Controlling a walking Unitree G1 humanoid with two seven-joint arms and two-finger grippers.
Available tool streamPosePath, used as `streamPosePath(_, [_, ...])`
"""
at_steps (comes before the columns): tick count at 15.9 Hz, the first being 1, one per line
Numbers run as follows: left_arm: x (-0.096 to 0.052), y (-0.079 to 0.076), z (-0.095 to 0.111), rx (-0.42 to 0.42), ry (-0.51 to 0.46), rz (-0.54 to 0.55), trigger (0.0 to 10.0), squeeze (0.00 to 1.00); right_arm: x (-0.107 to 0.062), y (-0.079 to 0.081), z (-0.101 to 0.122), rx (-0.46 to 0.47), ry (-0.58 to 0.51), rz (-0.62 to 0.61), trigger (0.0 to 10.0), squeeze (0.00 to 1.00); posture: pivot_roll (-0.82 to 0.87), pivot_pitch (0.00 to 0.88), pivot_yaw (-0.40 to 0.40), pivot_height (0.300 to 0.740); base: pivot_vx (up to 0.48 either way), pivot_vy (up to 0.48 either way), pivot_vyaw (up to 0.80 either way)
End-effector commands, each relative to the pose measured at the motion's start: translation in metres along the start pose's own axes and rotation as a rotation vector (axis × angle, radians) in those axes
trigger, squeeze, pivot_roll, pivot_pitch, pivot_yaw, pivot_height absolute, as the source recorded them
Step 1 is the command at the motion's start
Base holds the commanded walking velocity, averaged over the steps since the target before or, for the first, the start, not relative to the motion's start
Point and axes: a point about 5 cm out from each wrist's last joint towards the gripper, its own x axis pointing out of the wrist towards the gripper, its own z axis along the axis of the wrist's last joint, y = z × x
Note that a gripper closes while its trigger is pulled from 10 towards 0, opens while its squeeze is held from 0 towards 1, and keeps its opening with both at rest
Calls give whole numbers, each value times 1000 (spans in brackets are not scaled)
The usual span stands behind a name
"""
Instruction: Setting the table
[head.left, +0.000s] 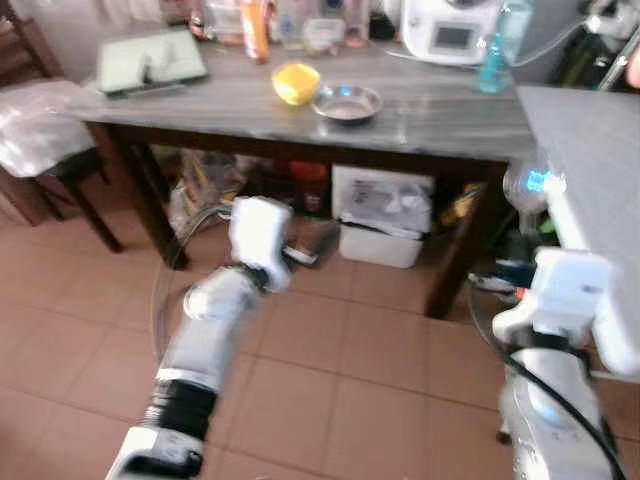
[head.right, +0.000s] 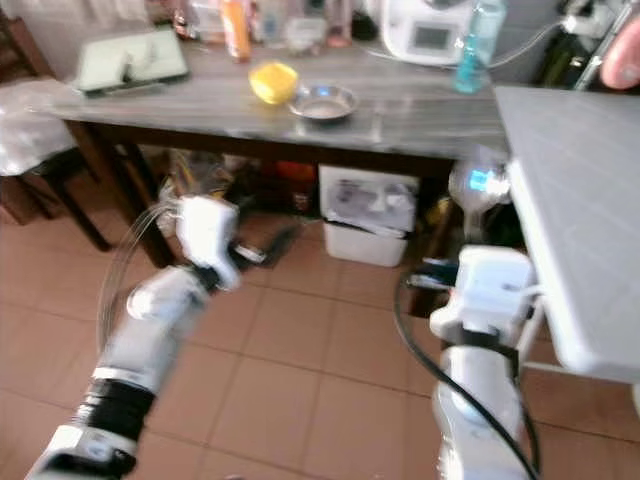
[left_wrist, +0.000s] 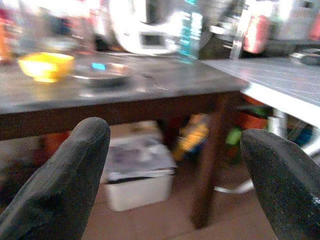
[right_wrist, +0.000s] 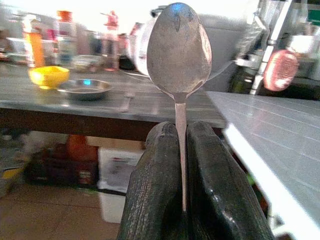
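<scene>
Carrying step: right gripper (right_wrist: 181, 150) fingers clamp a metal spoon (right_wrist: 177, 47), left gripper (left_wrist: 175, 165) fingers wide; next, reach the surface (head.left: 250, 105), metal dish (head.left: 347, 102) at 12 o'clock.

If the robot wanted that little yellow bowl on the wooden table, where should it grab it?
Probably by the rim. The yellow bowl sits upright and open beside the metal dish, so one finger could go inside and one outside the wall. Coming from above on its free side, away from the dish, looks safest. The open left gripper would suit, since the right gripper holds a spoon.
</scene>
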Motion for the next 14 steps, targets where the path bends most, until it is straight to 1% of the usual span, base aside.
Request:
streamPosePath(1, [5,-9,1,2,-7,-33,10000,0,-1,-7,2,-13,-14,-21,10000,0,21,105,35,740,0,465,0])
streamPosePath(9, [5,-6,0,13,-2,-16,10000,0,-1,-9,1,-18,-11,-24,10000,0,18,105,34,740,0,465,0])
streamPosePath(10, [4,-3,-1,17,-1,7,10000,0,-1,-9,1,-19,-9,-25,10000,0,17,104,31,740,0,0,0])
streamPosePath(11, [-1,6,-2,51,0,66,10000,0,-2,-10,0,-22,-6,-27,10000,0,15,102,30,740,0,0,0])
streamPosePath(12, [-3,8,-3,61,0,81,10000,0,-2,-11,0,-23,-5,-28,10000,0,16,100,28,740,0,0,0])
streamPosePath(13, [-8,13,-4,80,5,107,10000,0,-3,-12,-1,-26,-2,-31,10000,0,16,98,26,740,0,0,0])
streamPosePath(14, [-17,18,-7,98,17,131,10000,0,-4,-13,-1,-28,0,-34,10000,0,16,98,25,740,0,0,0])
